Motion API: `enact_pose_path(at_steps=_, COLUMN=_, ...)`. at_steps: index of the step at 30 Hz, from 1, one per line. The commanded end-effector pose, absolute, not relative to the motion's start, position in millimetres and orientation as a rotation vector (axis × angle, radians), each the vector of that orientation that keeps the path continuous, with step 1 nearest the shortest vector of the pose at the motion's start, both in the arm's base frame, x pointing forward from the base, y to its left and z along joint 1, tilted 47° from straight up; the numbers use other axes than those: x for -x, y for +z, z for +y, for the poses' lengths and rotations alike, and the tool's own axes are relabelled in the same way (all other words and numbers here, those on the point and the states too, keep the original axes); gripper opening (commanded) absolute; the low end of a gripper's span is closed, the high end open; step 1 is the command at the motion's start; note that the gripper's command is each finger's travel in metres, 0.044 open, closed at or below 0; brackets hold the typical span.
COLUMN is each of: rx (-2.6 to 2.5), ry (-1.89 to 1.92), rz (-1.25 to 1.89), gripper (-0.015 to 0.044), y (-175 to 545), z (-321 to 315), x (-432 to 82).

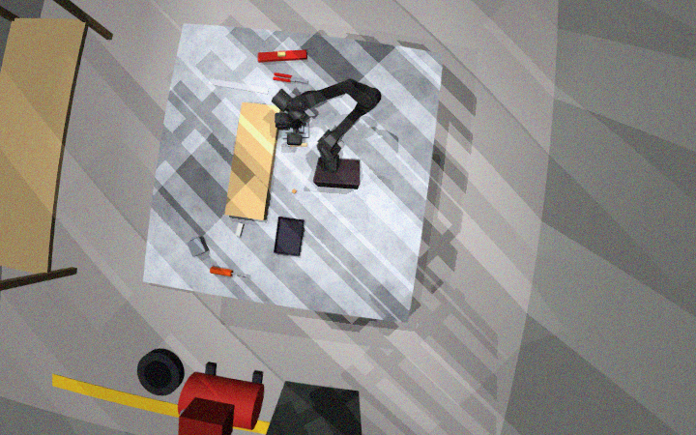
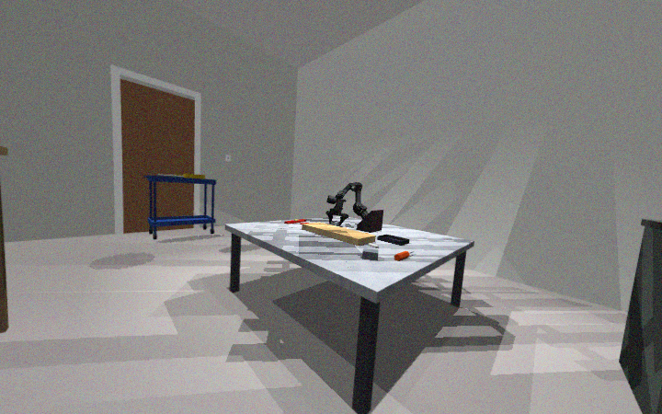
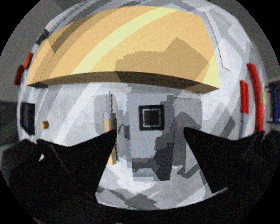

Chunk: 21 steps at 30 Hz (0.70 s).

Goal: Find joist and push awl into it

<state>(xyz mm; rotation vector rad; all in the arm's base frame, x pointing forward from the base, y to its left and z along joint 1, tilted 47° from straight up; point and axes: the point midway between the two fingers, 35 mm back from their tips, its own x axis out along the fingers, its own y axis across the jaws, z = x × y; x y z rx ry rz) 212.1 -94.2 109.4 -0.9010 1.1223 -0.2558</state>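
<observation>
The stud finder (image 3: 152, 142), a grey block with a dark square screen, lies on the table between my spread fingers in the wrist view; the arm hides most of it in the top view. My gripper (image 1: 292, 130) (image 2: 336, 221) (image 3: 150, 132) is open and empty, pointing down above it. The awl (image 1: 300, 145) (image 3: 110, 124), with a pale wooden handle, lies beside the stud finder, partly behind the left finger in the wrist view. The floor panel (image 1: 250, 161) (image 2: 336, 232) (image 3: 121, 47) lies just beyond them; no hole is visible. The dark tray (image 1: 289, 236) (image 2: 393, 239) (image 3: 27, 119) holds nothing visible.
A small orange cube (image 1: 294, 190) (image 3: 45, 125) lies between panel and arm base. A red level (image 1: 296, 54) and red pliers (image 1: 282, 77) lie beyond the panel's far end. A white block (image 1: 240, 229), grey block (image 1: 197, 246) and orange screwdriver (image 1: 221, 271) (image 2: 402, 256) lie past the other end.
</observation>
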Motion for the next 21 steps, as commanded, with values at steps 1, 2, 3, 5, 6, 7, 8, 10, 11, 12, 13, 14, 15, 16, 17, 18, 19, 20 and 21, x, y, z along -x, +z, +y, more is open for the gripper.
enact_pose_path(at_steps=1, rx=0.905, ry=-0.251, rz=1.124, gripper=0.0414, y=105.9, z=-96.8, x=-212.1)
enact_pose_path(at_steps=2, rx=0.905, ry=-0.251, rz=1.124, gripper=0.0387, y=105.9, z=-96.8, x=-212.1)
enact_pose_path(at_steps=3, rx=0.905, ry=-0.251, rz=1.124, gripper=0.0361, y=105.9, z=-96.8, x=-212.1)
enact_pose_path(at_steps=5, rx=0.905, ry=-0.251, rz=1.124, gripper=0.0328, y=105.9, z=-96.8, x=-212.1)
enact_pose_path(at_steps=6, rx=0.905, ry=-0.251, rz=1.124, gripper=0.0322, y=105.9, z=-96.8, x=-212.1)
enact_pose_path(at_steps=7, rx=0.905, ry=-0.251, rz=1.124, gripper=0.0315, y=105.9, z=-96.8, x=-212.1)
enact_pose_path(at_steps=8, rx=0.905, ry=-0.251, rz=1.124, gripper=0.0308, y=105.9, z=-96.8, x=-212.1)
enact_pose_path(at_steps=10, rx=0.905, ry=-0.251, rz=1.124, gripper=0.0295, y=105.9, z=-96.8, x=-212.1)
enact_pose_path(at_steps=11, rx=0.905, ry=-0.251, rz=1.124, gripper=0.0288, y=105.9, z=-96.8, x=-212.1)
enact_pose_path(at_steps=12, rx=0.905, ry=-0.251, rz=1.124, gripper=0.0282, y=105.9, z=-96.8, x=-212.1)
enact_pose_path(at_steps=13, rx=0.905, ry=-0.251, rz=1.124, gripper=0.0275, y=105.9, z=-96.8, x=-212.1)
enact_pose_path(at_steps=14, rx=0.905, ry=-0.251, rz=1.124, gripper=0.0268, y=105.9, z=-96.8, x=-212.1)
enact_pose_path(at_steps=15, rx=0.905, ry=-0.251, rz=1.124, gripper=0.0262, y=105.9, z=-96.8, x=-212.1)
enact_pose_path(at_steps=16, rx=0.905, ry=-0.251, rz=1.124, gripper=0.0255, y=105.9, z=-96.8, x=-212.1)
enact_pose_path(at_steps=17, rx=0.905, ry=-0.251, rz=1.124, gripper=0.0248, y=105.9, z=-96.8, x=-212.1)
enact_pose_path(at_steps=18, rx=0.905, ry=-0.251, rz=1.124, gripper=0.0242, y=105.9, z=-96.8, x=-212.1)
enact_pose_path(at_steps=19, rx=0.905, ry=-0.251, rz=1.124, gripper=0.0235, y=105.9, z=-96.8, x=-212.1)
enact_pose_path(at_steps=20, rx=0.905, ry=-0.251, rz=1.124, gripper=0.0228, y=105.9, z=-96.8, x=-212.1)
enact_pose_path(at_steps=21, rx=0.905, ry=-0.251, rz=1.124, gripper=0.0222, y=105.9, z=-96.8, x=-212.1)
